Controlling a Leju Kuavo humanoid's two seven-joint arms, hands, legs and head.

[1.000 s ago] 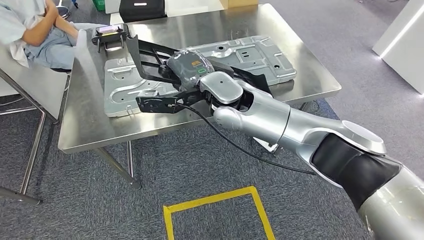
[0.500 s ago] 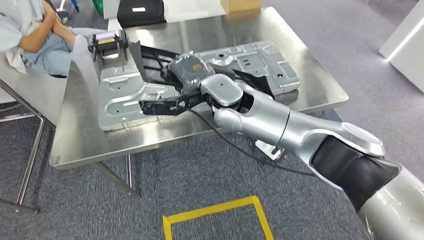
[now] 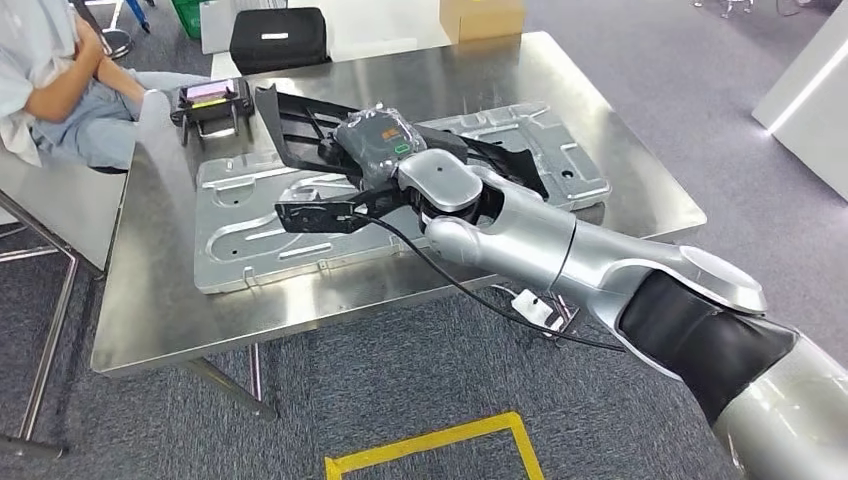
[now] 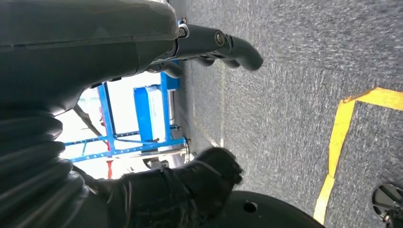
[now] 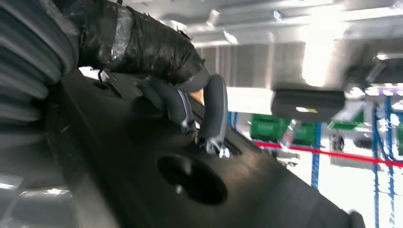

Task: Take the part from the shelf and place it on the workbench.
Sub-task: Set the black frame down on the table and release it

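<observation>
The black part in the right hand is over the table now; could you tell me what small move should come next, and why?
Probably lower it. The right hand grips the black part above the metal plate on the table; I cannot tell whether it touches yet.

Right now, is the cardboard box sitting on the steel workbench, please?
No, the cardboard box stands beyond the far edge of the workbench, not on its steel top.

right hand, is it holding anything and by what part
The right hand grips the long black plastic part near its middle, fingers curled over its edge beside a round hole, above the metal panel on the workbench.
</observation>
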